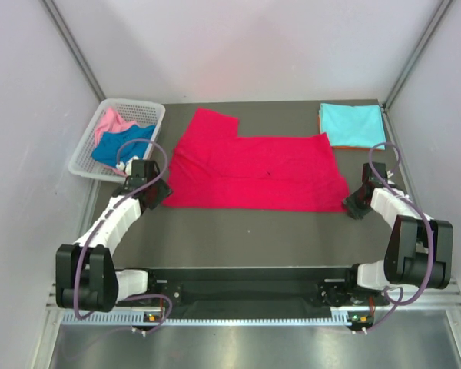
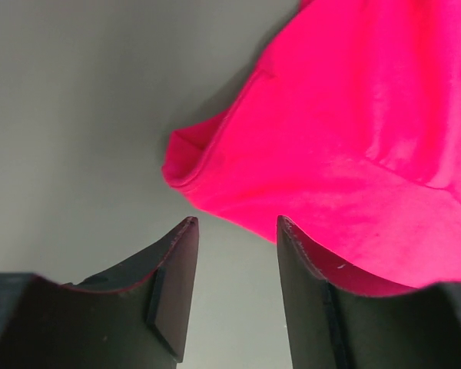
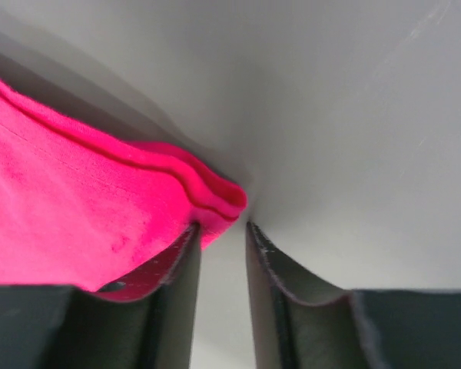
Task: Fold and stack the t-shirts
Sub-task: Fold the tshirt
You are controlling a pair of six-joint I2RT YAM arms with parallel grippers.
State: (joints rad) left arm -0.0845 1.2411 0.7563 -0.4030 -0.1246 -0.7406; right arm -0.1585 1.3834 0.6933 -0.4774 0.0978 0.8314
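Left gripper (image 2: 234,223) and right gripper (image 3: 223,227) lining up on the crimson red t-shirt (image 1: 253,169)

Left jaws are standing spread and empty at the near-left corner; right jaws are sitting narrowly parted, also empty, the near-right corner touching one fingertip. The shirt is lying flat between them. Each should be reaching further over its hem, catching both layers, before pinching.

Black-and-white arms (image 1: 112,219), seemingly purple cables (image 1: 76,286).

matt cloth red t-shirt (image 1: 253,173), plastic lattice basket (image 1: 83,154)
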